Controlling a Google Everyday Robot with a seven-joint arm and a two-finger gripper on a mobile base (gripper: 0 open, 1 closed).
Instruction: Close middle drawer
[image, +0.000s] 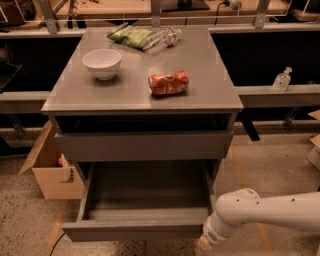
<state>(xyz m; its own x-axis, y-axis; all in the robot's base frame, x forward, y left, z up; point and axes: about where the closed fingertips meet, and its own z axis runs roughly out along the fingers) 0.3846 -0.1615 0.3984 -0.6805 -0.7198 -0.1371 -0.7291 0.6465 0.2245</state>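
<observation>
The middle drawer (145, 192) of the grey cabinet stands pulled far out, its grey box interior empty. Its flat handleless front panel (132, 230) faces me at the bottom of the view. My white arm (265, 212) reaches in from the lower right. The gripper (204, 243) is at the arm's end, just beyond the right end of the drawer's front panel and low near the floor. It is just above the frame's bottom edge.
Above the open drawer is a shut drawer front (144, 145). The cabinet top (135, 92) holds a white bowl (102, 63), an orange can (168, 83), a green bag (131, 36) and a clear bottle (165, 38). A cardboard box (52, 172) stands on the floor at left.
</observation>
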